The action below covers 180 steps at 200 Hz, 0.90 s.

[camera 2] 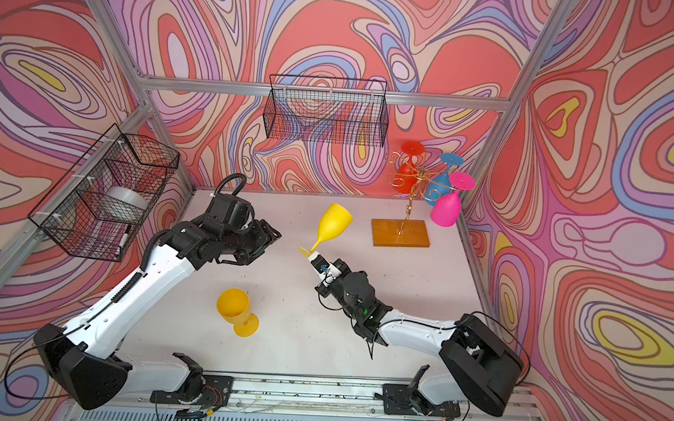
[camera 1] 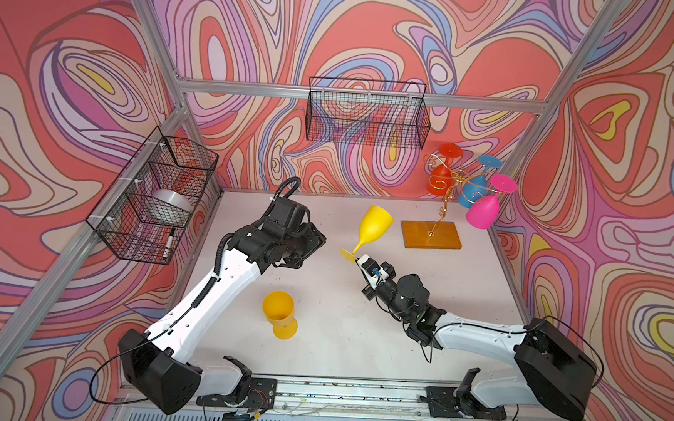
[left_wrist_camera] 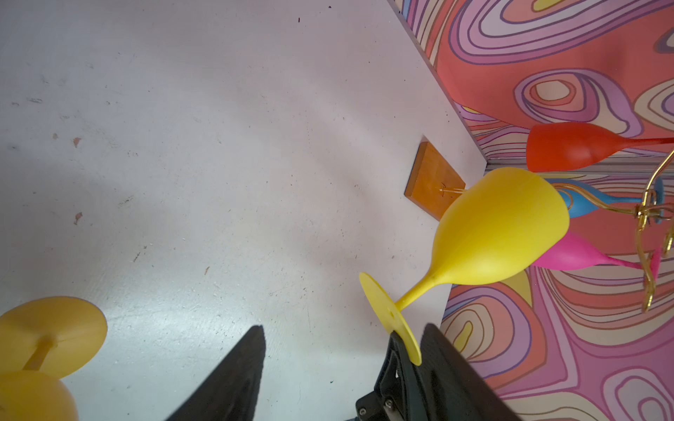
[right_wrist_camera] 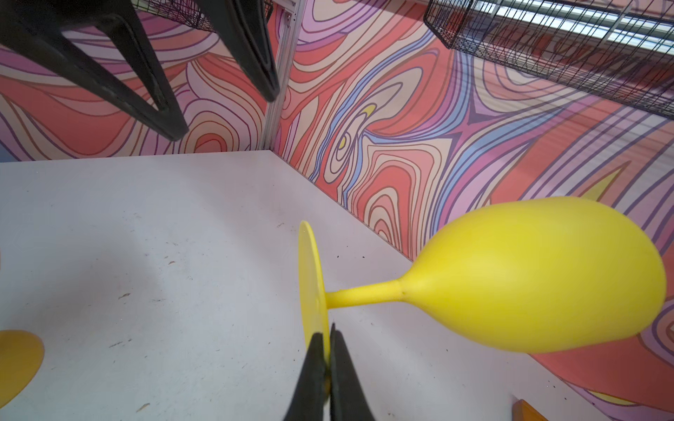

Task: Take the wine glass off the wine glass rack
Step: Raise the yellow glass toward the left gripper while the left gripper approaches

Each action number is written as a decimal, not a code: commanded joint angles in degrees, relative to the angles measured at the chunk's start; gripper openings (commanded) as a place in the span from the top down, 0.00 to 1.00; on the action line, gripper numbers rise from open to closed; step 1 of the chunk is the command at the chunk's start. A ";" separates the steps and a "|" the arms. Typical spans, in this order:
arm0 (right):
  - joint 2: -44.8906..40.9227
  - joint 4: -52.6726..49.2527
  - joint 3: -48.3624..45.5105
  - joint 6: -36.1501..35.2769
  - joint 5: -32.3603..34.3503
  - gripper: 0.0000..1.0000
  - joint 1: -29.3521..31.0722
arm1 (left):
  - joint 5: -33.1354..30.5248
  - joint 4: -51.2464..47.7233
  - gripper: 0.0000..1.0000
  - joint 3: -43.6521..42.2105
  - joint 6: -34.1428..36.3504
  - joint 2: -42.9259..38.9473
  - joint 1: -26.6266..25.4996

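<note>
My right gripper (camera 1: 358, 259) (right_wrist_camera: 324, 333) is shut on the rim of the foot of a bright yellow wine glass (camera 1: 374, 224) (right_wrist_camera: 529, 277), holding it tilted above the table. The wine glass rack (camera 1: 447, 186), gold wire on an amber base (camera 1: 432, 235), stands at the back right. Red (camera 1: 438, 179), blue (camera 1: 472, 191) and pink (camera 1: 483, 212) glasses hang upside down on it. My left gripper (camera 1: 319, 238) (left_wrist_camera: 344, 328) is open to the left of the held glass, apart from it. In the left wrist view the glass's foot (left_wrist_camera: 386, 313) shows just ahead of one finger (left_wrist_camera: 441, 357).
An orange-yellow glass (camera 1: 279, 312) stands upright on the white table (camera 1: 360, 333) at front left. A black mesh basket (camera 1: 367, 113) hangs on the back wall. Another (camera 1: 156, 196) on the left wall holds a tape roll and a marker.
</note>
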 commanded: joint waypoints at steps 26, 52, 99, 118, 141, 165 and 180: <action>2.27 3.48 2.47 -4.98 2.37 1.00 2.36 | 1.72 1.61 0.34 -0.59 -9.24 1.13 -0.53; 3.06 3.49 3.10 -7.14 3.30 1.00 3.68 | 3.45 1.58 0.35 0.15 -10.18 2.66 -1.04; 3.46 3.86 3.21 -8.84 4.06 1.00 5.21 | 4.17 1.70 0.40 0.24 -12.18 4.39 -2.29; 3.58 4.06 3.39 -9.59 4.44 1.00 5.52 | 4.34 2.63 0.41 -0.39 -13.06 4.92 -3.00; 3.76 4.52 3.52 -9.97 4.81 1.00 5.61 | 4.02 3.35 0.44 -1.17 -13.87 5.53 -3.84; 4.11 4.76 3.56 -10.17 5.39 1.00 5.73 | 4.00 4.10 0.51 -1.72 -14.46 6.23 -4.72; 4.35 5.53 3.34 -10.42 6.05 1.00 5.85 | 4.06 4.43 0.57 -1.90 -14.68 6.65 -5.12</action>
